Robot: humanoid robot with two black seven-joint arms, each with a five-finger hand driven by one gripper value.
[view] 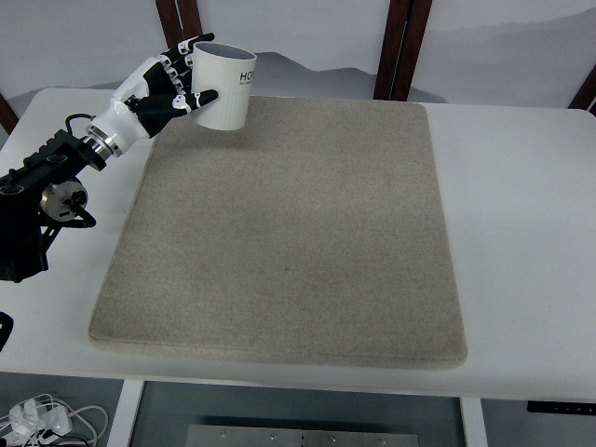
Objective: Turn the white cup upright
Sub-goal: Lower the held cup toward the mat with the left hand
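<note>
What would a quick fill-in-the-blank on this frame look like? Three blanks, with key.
1. The white cup is held by the ___ hand.
2. The cup's open mouth faces ___.
3. The cup is held above the far-left corner of the grey ___, which lies on the white table.

Missing words: left; up; mat

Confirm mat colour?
Speckled beige-grey mat, seen in the top view; the cup above it is white.

A white desk (521, 233) bears a grey felt mat (289, 242); dark wooden posts (402, 47) (reddish-brown) rise behind, white cables (47, 417) below.
</note>
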